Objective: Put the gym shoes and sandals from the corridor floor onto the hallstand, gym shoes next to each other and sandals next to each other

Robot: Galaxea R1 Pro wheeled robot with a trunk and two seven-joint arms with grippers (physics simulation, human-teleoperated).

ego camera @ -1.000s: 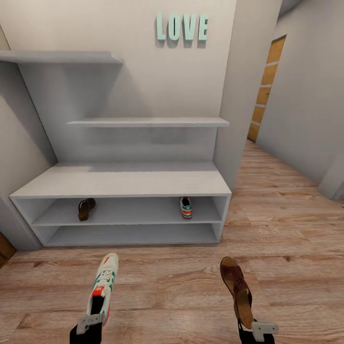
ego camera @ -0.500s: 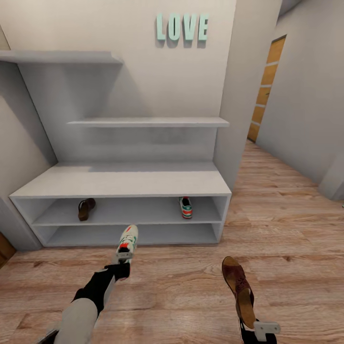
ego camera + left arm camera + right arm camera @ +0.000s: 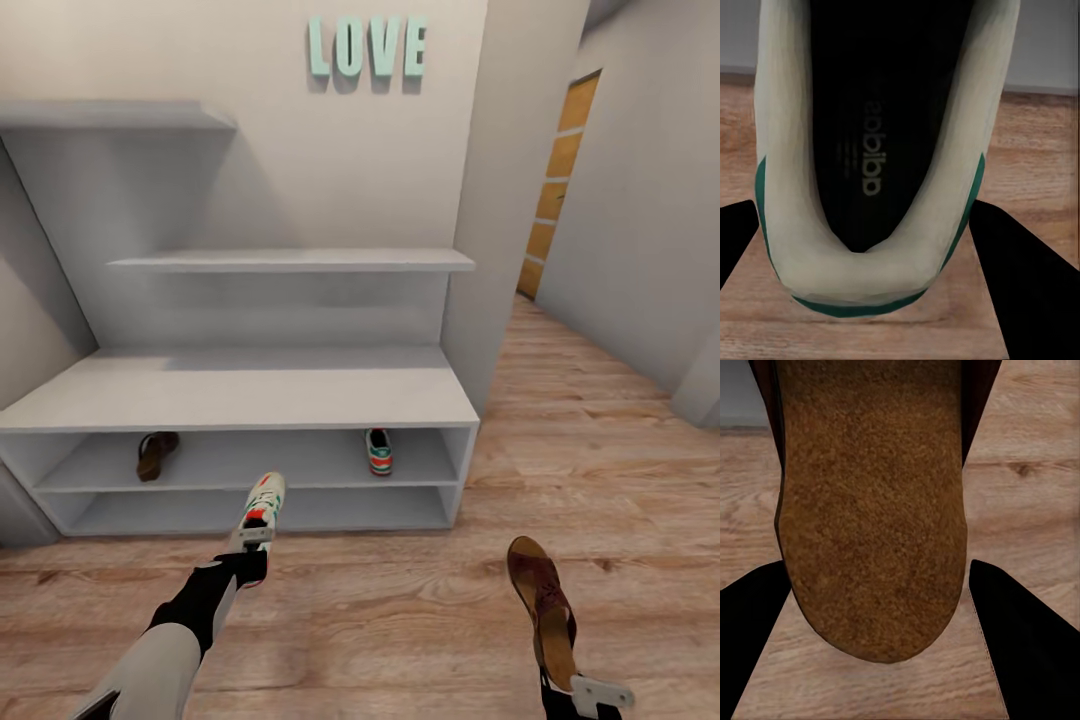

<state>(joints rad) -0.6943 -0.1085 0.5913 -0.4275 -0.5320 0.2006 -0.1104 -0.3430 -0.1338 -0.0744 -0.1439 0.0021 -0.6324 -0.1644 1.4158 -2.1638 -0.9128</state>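
A pale grey hallstand (image 3: 240, 395) is standing on wood-plank corridor floor (image 3: 420, 610) beneath mint "LOVE" letters (image 3: 367, 47), housing one sandal (image 3: 156, 453) and one sneaker (image 3: 378, 451). The left gripper (image 3: 250, 538) is clasping a second sneaker (image 3: 262, 505) before the rack, while the right gripper (image 3: 585, 695) is gripping a second sandal (image 3: 545, 605) above the floor.

Even, soft, bright light, faint shadows under the wall shelves (image 3: 290, 261) and LOVE letters (image 3: 366, 47), no glare; wrist views blurry close up on sneaker (image 3: 870, 150) and sandal (image 3: 870, 510).

Setting: home corridor | Evidence: grey shoe rack (image 3: 240, 395) against the wall, a sandal (image 3: 155, 453) and a sneaker (image 3: 378, 451) on its shelf | "LOVE" letters (image 3: 367, 47) above | wood-plank floor (image 3: 590, 440) | wooden door (image 3: 558, 180) down the hall
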